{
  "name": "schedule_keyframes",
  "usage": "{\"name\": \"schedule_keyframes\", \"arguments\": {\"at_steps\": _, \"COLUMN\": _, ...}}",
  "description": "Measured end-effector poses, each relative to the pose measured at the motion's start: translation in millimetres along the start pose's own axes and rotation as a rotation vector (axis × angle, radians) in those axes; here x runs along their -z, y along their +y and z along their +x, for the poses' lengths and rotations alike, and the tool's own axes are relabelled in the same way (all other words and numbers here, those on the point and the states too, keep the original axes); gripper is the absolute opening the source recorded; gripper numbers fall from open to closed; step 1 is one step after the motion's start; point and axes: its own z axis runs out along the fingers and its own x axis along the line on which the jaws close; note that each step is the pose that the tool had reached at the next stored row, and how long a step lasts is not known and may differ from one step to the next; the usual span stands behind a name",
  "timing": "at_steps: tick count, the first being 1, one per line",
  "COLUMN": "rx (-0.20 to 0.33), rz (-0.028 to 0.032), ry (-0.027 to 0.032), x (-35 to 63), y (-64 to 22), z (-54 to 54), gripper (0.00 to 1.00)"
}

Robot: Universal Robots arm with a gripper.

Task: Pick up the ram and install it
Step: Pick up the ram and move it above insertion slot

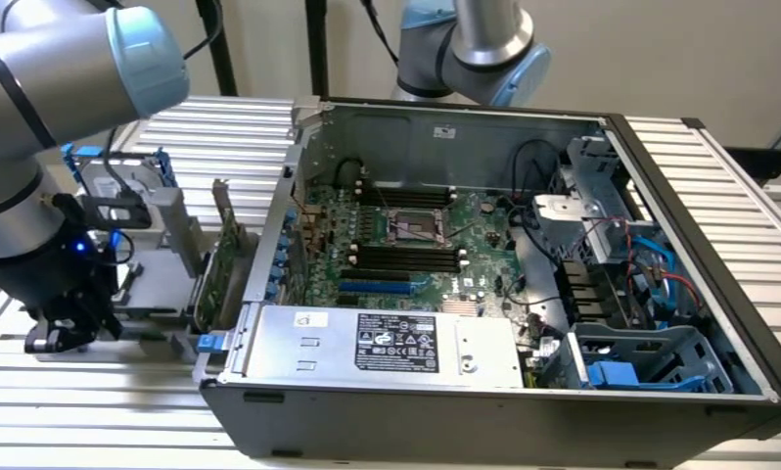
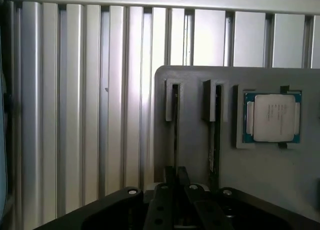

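Two memory sticks stand on edge in the grey holder seen by the wrist camera. Nearest is the claw, centred on the middle of the ram. Whether it is clamped on the stick or merely straddles it cannot be told. The ram sits in the slot closest to the holder's outer edge, with its thin edge up. Its long axis runs in line with the ribs of the slatted table. The second stick, greenish with a pale label, stands parallel in the next slot, with a strip of holder between the two. Past that stick a processor lies flat in a square recess, apart from both. In the exterior view the claw hangs low at eight o'clock from the open computer case, down at the holder on the table. A hard drive in a blue frame stands behind it at ten o'clock. An upright expansion card and the case's side wall stand between the claw and the motherboard. The power supply fills the case's near side at six o'clock. Farthest off, an arm joint rises at twelve o'clock.
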Motion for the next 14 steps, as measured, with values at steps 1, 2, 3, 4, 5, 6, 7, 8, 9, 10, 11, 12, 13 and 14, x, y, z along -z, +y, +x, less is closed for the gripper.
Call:
{"name": "schedule_keyframes", "arguments": {"at_steps": 1, "rx": 0.000, "rz": -0.0004, "ry": 0.0000, "x": 4.9, "y": 0.1, "z": -0.2, "gripper": 0.14}}
{"name": "schedule_keyframes", "arguments": {"at_steps": 2, "rx": 0.000, "rz": -0.0006, "ry": 0.0001, "x": 9.4, "y": 0.1, "z": -0.3, "gripper": 0.14}}
{"name": "schedule_keyframes", "arguments": {"at_steps": 3, "rx": 0.000, "rz": -0.0008, "ry": 0.0000, "x": 13.8, "y": 0.1, "z": -0.5, "gripper": 0.14}}
{"name": "schedule_keyframes", "arguments": {"at_steps": 4, "rx": 0.000, "rz": -0.0011, "ry": 0.0001, "x": 18.3, "y": 0.1, "z": -0.7, "gripper": 0.14}}
{"name": "schedule_keyframes", "arguments": {"at_steps": 5, "rx": 0.000, "rz": -0.0012, "ry": 0.0000, "x": 22.9, "y": 0.0, "z": -0.8, "gripper": 0.14}}
{"name": "schedule_keyframes", "arguments": {"at_steps": 6, "rx": 0.000, "rz": -0.0013, "ry": 0.0000, "x": 27.3, "y": -0.1, "z": -1.0, "gripper": 0.14}}
{"name": "schedule_keyframes", "arguments": {"at_steps": 7, "rx": 0.000, "rz": -0.0015, "ry": 0.0001, "x": 32.2, "y": -0.3, "z": -1.1, "gripper": 0.14}}
{"name": "schedule_keyframes", "arguments": {"at_steps": 8, "rx": 0.000, "rz": -0.0014, "ry": 0.0000, "x": 36.7, "y": -0.6, "z": -1.3, "gripper": 0.14}}
{"name": "schedule_keyframes", "arguments": {"at_steps": 9, "rx": 0.000, "rz": -0.0014, "ry": 0.0000, "x": 41.2, "y": -1.0, "z": -1.4, "gripper": 0.14}}
{"name": "schedule_keyframes", "arguments": {"at_steps": 10, "rx": 0.000, "rz": -0.0015, "ry": 0.0000, "x": 45.8, "y": -1.4, "z": -1.6, "gripper": 0.14}}
{"name": "schedule_keyframes", "arguments": {"at_steps": 11, "rx": 0.000, "rz": -0.0014, "ry": -0.0001, "x": 50.3, "y": -1.8, "z": -1.8, "gripper": 0.14}}
{"name": "schedule_keyframes", "arguments": {"at_steps": 12, "rx": 0.000, "rz": -0.0014, "ry": 0.0000, "x": 54.8, "y": -2.3, "z": -1.9, "gripper": 0.14}}
{"name": "schedule_keyframes", "arguments": {"at_steps": 13, "rx": 0.000, "rz": -0.0015, "ry": 0.0001, "x": 59.2, "y": -2.7, "z": -2.0, "gripper": 0.14}}
{"name": "schedule_keyframes", "arguments": {"at_steps": 14, "rx": 0.000, "rz": -0.0014, "ry": 0.0000, "x": 64.1, "y": -3.2, "z": -2.2, "gripper": 0.14}}
